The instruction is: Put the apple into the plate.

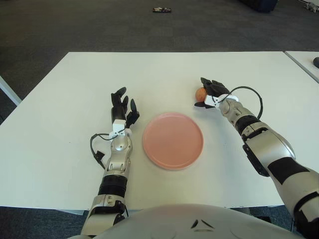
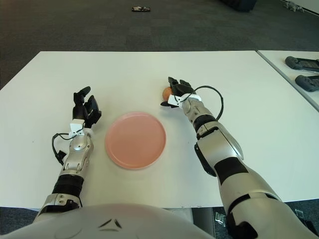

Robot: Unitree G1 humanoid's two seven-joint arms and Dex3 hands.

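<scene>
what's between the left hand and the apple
The pink plate lies on the table between the left hand and the apple, which the right hand has not yet grasped; both eye views show it.
</scene>
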